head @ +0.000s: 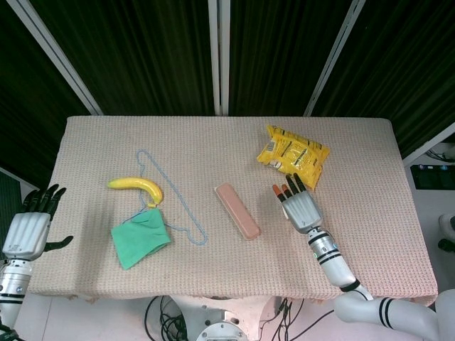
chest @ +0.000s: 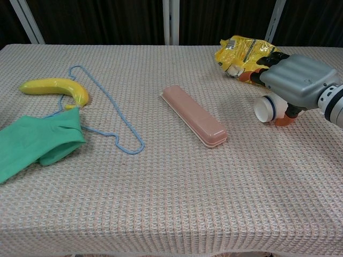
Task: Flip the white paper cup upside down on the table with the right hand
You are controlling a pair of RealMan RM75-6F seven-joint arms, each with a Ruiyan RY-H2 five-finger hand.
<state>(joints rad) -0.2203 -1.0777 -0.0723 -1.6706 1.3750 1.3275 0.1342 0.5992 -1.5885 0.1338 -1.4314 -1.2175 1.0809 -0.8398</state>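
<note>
**Right robot hand open over a cup lying on its side**

Covering most of both views, the woven counter point(chest: 161, 203) carries everything, and the task's action sits at its right side. Turning the cup well, as I judge it, calls for a firm hold around the wall, a lift clear of the cloth, and a roll of the wrist until the mouth faces down, then a level descent so the rim lands all round; the yellow snack bag point(head: 293, 154) just behind leaves little room, so the turn should swing toward the open cloth in front.

The right robot hand point(chest: 296, 81) lies palm-down over the white paper cup point(chest: 267, 108), its fingers point(head: 288, 190) reaching over the top toward the bag and an orange-tipped thumb tucked under the cup's near side. It looks still open over the cup, though the chest view alone shows this. The cup is on its side beneath the palm, its open mouth pointing toward the pink case point(chest: 194, 114) at the middle of the counter; from overhead it is wholly hidden by the hand.

The left robot hand point(head: 28, 229) hangs off the counter's left edge, fingers apart, holding nothing.
</note>
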